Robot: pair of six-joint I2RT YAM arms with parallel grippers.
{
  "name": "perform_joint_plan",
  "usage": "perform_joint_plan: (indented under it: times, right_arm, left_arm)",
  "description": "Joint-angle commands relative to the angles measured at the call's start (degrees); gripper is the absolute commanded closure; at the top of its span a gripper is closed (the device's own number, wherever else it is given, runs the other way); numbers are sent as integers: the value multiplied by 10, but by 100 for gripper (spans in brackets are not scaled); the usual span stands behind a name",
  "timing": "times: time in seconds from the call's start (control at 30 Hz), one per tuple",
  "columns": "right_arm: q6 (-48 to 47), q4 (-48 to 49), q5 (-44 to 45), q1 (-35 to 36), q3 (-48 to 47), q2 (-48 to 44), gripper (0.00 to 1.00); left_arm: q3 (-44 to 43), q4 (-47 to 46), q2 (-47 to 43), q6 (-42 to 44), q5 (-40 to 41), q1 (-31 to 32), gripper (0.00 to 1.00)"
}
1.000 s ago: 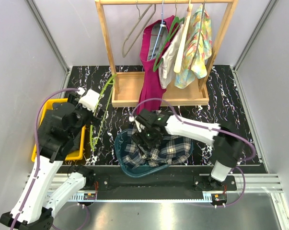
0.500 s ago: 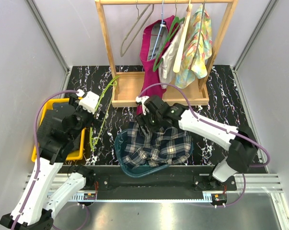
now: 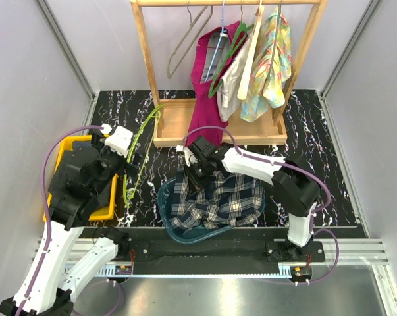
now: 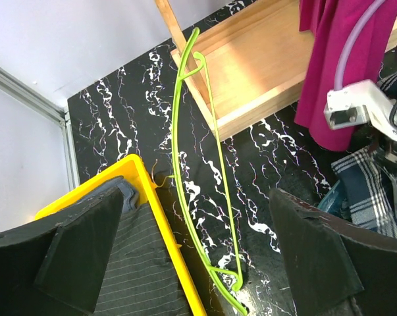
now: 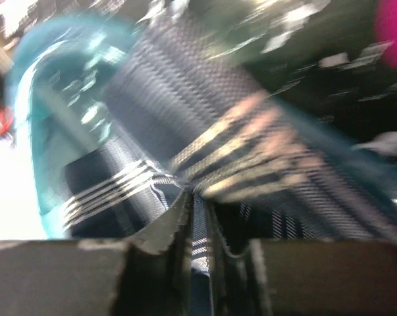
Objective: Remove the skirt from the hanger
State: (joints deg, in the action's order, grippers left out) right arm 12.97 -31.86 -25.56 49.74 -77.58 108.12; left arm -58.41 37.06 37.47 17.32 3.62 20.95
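Right fingers (image 5: 60, 280) pinch plaid skirt (image 3: 224, 197) in teal basket (image 3: 162, 203); left fingers (image 4: 79, 260) wide over green hanger (image 4: 180, 164).

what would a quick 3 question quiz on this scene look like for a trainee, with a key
1. True or false: the left gripper is open and holds nothing.
2. Where does the plaid skirt lie? A: in the yellow bin. B: in the teal basket. C: on the wooden rack.
3. Fill in: the right gripper is shut on the ____.
Key: 1 true; 2 B; 3 plaid skirt.
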Motion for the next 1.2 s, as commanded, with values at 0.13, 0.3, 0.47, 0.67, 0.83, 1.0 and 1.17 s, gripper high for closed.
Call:
perform_joint_plan:
  times: [0.13,0.3,0.47,0.67,0.83,1.0,1.17]
  right_arm:
    - [61,102,291,-42,48,-90,78]
    - [70,146,334,-46,74,-152,78]
    - [83,216,293,-24,139,-249,68]
    - [30,191,349,37,48,-349,36]
    - [-7,141,359,34,-254,-294,0]
    - [-41,134,343,-23,-538,-135,0]
    - [-47,67,351,-75,-877,84,0]
  left_arm:
    - [-37,-19,1,-9,-9,0,1]
    - [-64,-26,14,-12,-22,0,1]
    - [-100,-41,42,-17,-33,0,1]
    - [-173,-69,100,-21,-55,0,1]
    - [-194,-72,120,-51,-71,0,1]
    - [-166,-46,89,-42,-60,0,1]
    - [-151,-19,45,-37,-51,0,1]
